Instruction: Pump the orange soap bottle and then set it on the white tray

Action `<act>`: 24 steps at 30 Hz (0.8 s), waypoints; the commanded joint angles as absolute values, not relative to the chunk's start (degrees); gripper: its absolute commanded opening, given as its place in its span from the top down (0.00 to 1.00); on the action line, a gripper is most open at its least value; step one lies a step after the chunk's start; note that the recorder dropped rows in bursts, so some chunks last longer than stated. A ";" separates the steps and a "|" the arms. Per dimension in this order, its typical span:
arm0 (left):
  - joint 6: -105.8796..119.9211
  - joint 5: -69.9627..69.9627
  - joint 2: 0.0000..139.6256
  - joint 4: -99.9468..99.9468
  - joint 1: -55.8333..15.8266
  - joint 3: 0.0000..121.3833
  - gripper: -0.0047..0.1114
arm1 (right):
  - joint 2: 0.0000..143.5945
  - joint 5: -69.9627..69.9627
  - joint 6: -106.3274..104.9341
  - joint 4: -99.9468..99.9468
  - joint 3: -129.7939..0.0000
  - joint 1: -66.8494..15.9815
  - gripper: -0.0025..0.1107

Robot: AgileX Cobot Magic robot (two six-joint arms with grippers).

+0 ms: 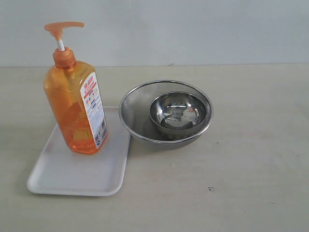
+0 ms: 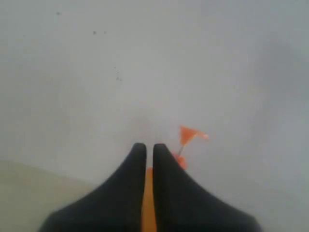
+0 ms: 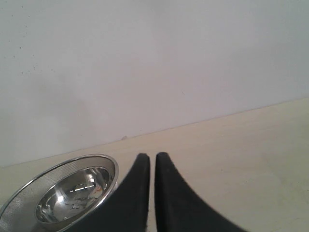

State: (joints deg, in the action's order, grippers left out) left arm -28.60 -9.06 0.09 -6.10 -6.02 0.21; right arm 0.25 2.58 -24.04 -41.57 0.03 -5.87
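My left gripper [image 2: 149,147] is pressed together on nothing; the soap bottle [image 2: 191,133] shows beyond its tips. My right gripper [image 3: 152,156] is closed too, empty, near the strainer [image 3: 21,200]. The bottle stands upright on the white tray [image 1: 72,180], just beside the strainer.

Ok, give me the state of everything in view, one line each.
orange soap bottle: upright on the white tray, pump raised
white tray: lying flat, bottle on it
mesh strainer: upright, steel bowl inside
steel bowl: upright, empty
left tool: shut, empty
right tool: shut, empty
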 commanded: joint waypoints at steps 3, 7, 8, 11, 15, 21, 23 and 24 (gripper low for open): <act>-0.71 2.21 0.00 9.60 -5.85 0.00 0.92 | 0.00 2.43 -24.34 -41.35 0.00 -5.67 0.98; -0.57 9.44 0.00 5.05 -5.85 0.00 0.92 | 0.00 2.43 -24.34 -41.35 0.00 -5.67 0.98; -0.58 10.79 0.00 3.71 -5.85 0.00 0.92 | 0.00 2.43 -24.34 -41.35 0.00 -5.67 0.98; -0.58 14.20 0.00 3.05 -5.85 0.00 0.92 | 0.00 2.43 -24.34 -41.35 0.00 -5.67 0.98; 0.00 16.52 0.00 2.92 -5.85 0.00 0.92 | 0.00 2.43 -24.34 -41.35 0.00 -5.67 0.98; 0.00 19.06 0.00 2.54 -5.85 0.00 0.92 | 0.00 2.43 -24.34 -41.35 0.00 -5.67 0.98; 0.00 19.06 0.00 2.54 -5.85 0.00 0.92 | 0.00 2.43 -24.34 -41.35 0.00 -5.67 0.98; 0.00 19.06 0.00 2.54 -5.85 0.00 0.92 | 0.00 2.43 -24.34 -41.35 0.00 -5.67 0.98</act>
